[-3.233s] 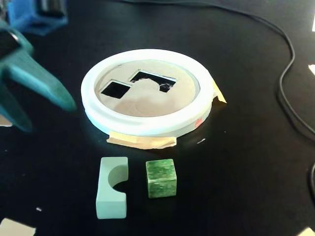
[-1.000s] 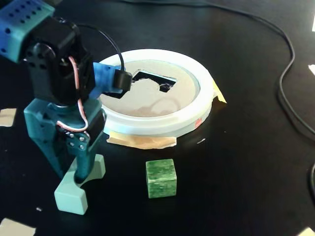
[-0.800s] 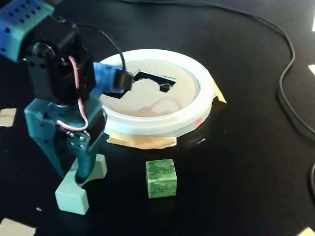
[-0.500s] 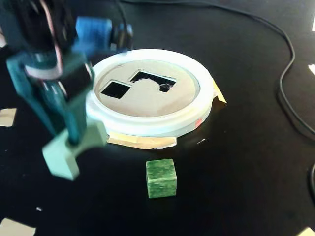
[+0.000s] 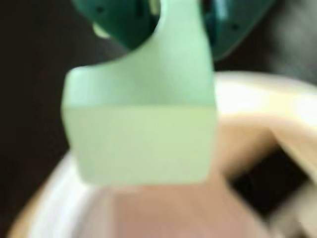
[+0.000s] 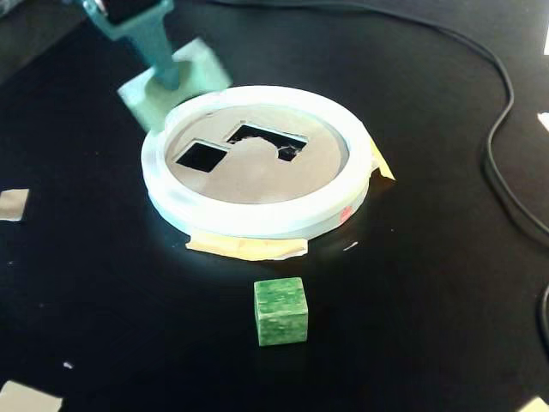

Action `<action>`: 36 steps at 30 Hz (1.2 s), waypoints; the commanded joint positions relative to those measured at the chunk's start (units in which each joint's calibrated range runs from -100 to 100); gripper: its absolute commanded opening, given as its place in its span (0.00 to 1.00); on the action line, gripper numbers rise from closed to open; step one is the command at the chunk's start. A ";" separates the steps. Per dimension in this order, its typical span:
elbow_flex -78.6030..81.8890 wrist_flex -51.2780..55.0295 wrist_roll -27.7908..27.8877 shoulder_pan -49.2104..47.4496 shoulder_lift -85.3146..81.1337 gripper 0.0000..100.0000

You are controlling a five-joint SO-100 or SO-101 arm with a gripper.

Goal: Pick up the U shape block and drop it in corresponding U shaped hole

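Observation:
In the fixed view my teal gripper (image 6: 161,75) is shut on the pale mint U shape block (image 6: 184,77), holding it in the air over the far-left rim of the white-rimmed tan disc (image 6: 257,219). The U shaped hole (image 6: 262,140) is a dark cutout in the disc, to the right of the block. In the wrist view the U shape block (image 5: 143,129) fills the middle, blurred, with a teal finger (image 5: 124,22) seated in its notch and the other finger (image 5: 233,27) on its flat side. A dark part of a hole (image 5: 267,181) shows at the lower right.
A square cutout (image 6: 201,155) lies left of the U shaped hole. A mottled green cube (image 6: 280,311) stands in front of the disc. A black cable (image 6: 502,129) runs along the right side. Tape scraps (image 6: 13,204) lie at the left edge.
The gripper closed on the block on the table in front of the disc, lifted it, and carried it back and up to the disc's far-left rim.

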 commanded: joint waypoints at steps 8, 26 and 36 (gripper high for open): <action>-4.62 -31.53 -15.63 -3.26 10.24 0.03; -5.71 -32.43 -24.52 -12.38 22.69 0.02; -5.62 -37.35 -24.52 -12.25 28.15 0.02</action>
